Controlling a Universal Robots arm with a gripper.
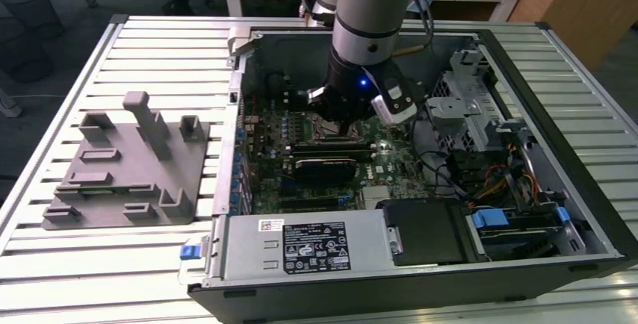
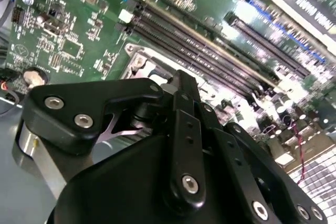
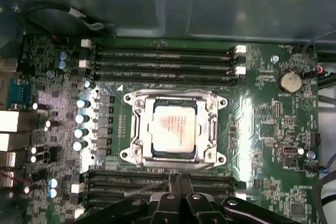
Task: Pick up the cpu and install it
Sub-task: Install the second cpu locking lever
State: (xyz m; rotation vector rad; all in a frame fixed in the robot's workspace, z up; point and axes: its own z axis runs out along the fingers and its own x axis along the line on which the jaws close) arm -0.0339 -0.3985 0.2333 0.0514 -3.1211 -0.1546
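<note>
The cpu (image 3: 174,128), a flat square chip with a silvery top, lies flat inside the metal socket frame (image 3: 137,129) on the green motherboard (image 3: 268,114) in the first wrist view. My gripper (image 3: 177,180) hangs above the board just off one side of the socket, over the memory slots, apart from the chip. Its black fingers stand together with nothing between them. The second wrist view looks along the gripper (image 2: 181,80) onto a corner of the socket. In the exterior view the gripper (image 1: 344,124) is low inside the open computer case (image 1: 239,78), and covers only part of the socket.
Memory slots (image 3: 163,59) run along two sides of the socket. A row of capacitors (image 3: 81,124) stands beside it. A grey fixture block (image 1: 130,163) sits on the slatted table at the exterior view's left. The power supply (image 1: 299,245) and drive cage (image 1: 468,107) crowd the case.
</note>
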